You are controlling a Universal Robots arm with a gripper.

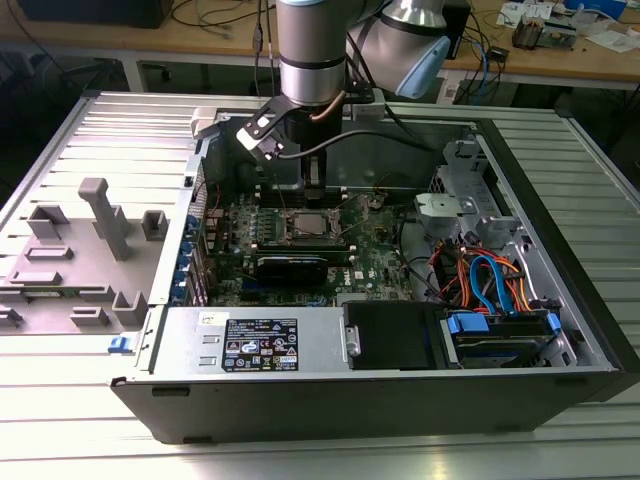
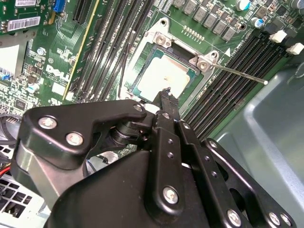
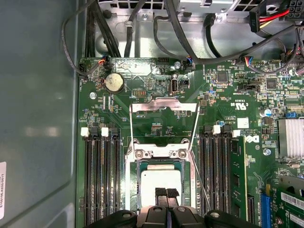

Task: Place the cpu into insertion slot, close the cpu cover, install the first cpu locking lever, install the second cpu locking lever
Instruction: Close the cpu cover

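Note:
The cpu [image 3: 161, 182], a silver-grey square, lies flat in the insertion slot [image 3: 190, 190] on the green motherboard; it also shows in the second wrist view [image 2: 161, 76]. The cpu cover [image 3: 164, 107], a thin silvery frame, stands swung open beyond the slot. One thin locking lever [image 2: 237, 73] sticks out free to the side, and wire levers [image 3: 194, 130] rise along the cover's edges. My gripper [image 3: 166, 193] hangs low over the near edge of the cpu with its black fingers together and nothing between them; it also shows above the slot in the exterior view [image 1: 312, 195].
Long black RAM slots [image 3: 102, 180] flank the slot on both sides. Black cables [image 3: 156, 38] run along the case's back wall. In the exterior view, a black card [image 1: 290, 265] lies in front of the slot, orange and blue cables [image 1: 490, 275] lie at the exterior view's right, and grey fixtures [image 1: 95, 235] at its left.

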